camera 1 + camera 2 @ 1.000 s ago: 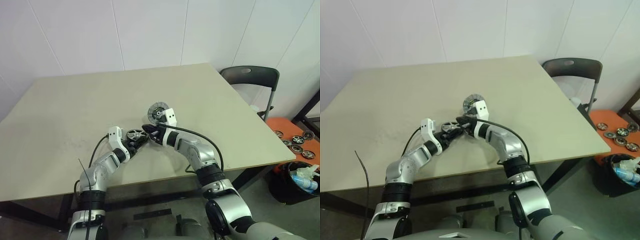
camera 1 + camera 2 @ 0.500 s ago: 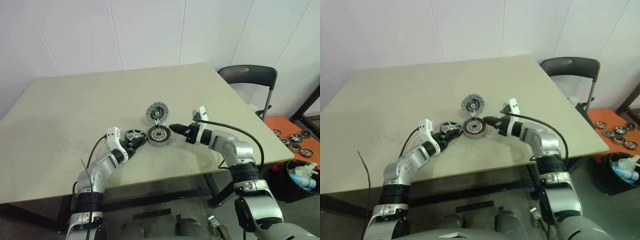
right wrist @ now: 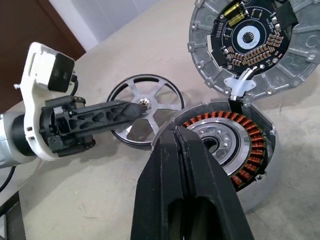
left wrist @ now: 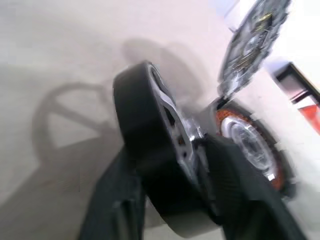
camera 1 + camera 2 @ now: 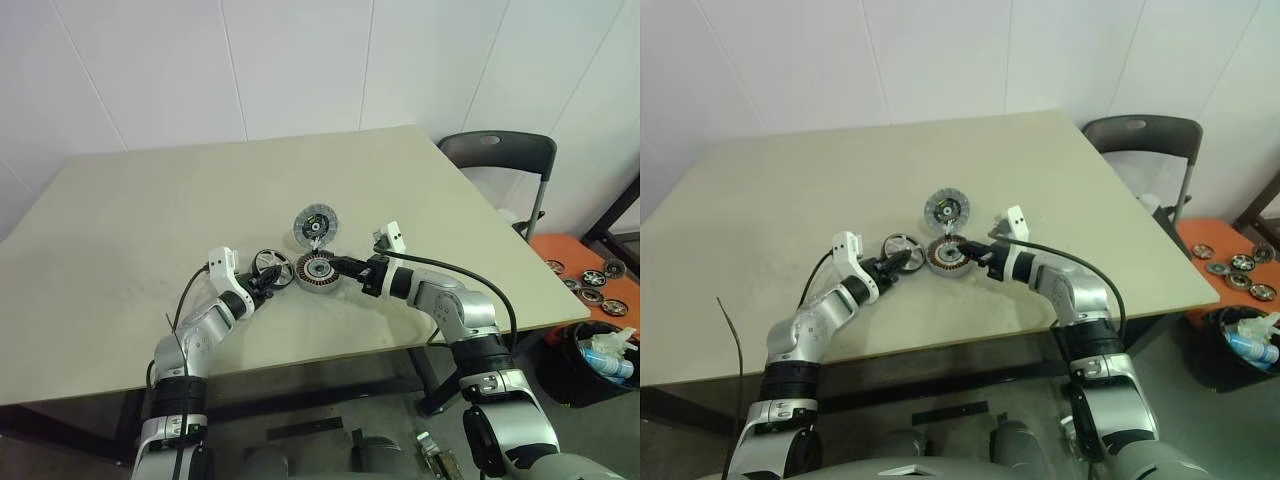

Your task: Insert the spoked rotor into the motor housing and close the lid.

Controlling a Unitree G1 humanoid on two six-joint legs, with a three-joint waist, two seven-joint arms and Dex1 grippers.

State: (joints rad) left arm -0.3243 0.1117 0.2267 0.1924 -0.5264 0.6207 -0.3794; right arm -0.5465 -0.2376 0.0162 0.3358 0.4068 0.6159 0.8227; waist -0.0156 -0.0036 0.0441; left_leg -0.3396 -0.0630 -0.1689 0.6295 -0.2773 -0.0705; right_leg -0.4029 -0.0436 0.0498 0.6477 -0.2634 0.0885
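Swinging back in from the side, the right claw (image 3: 186,165) is sitting with its fingers pressed shut, tips right at the near rim of the housing (image 5: 318,270), where half a second ago it was standing off a little, and a second ago it was crowded over by the rotor. The left claw (image 5: 268,281) has narrowed in that time and is now pinching the spoked rotor (image 3: 145,114), one finger reaching across the wheel's face to the hub.

That rotor is standing tilted up off the desk (image 5: 150,220), just beside the housing on the robot's left, not yet inside it. The housing is sitting open near the middle of the desk, coppery windings ringing a silver hub. Its lid (image 5: 315,225) is standing up behind it, joined at the far edge, ribbed inner face and dark centre showing toward the robot.

Further out, a black chair (image 5: 500,160) is standing past the desk's right corner. Beyond it, an orange surface (image 5: 585,265) is carrying several small dark-rimmed wheels (image 5: 595,283), with a black bin (image 5: 590,365) below it.
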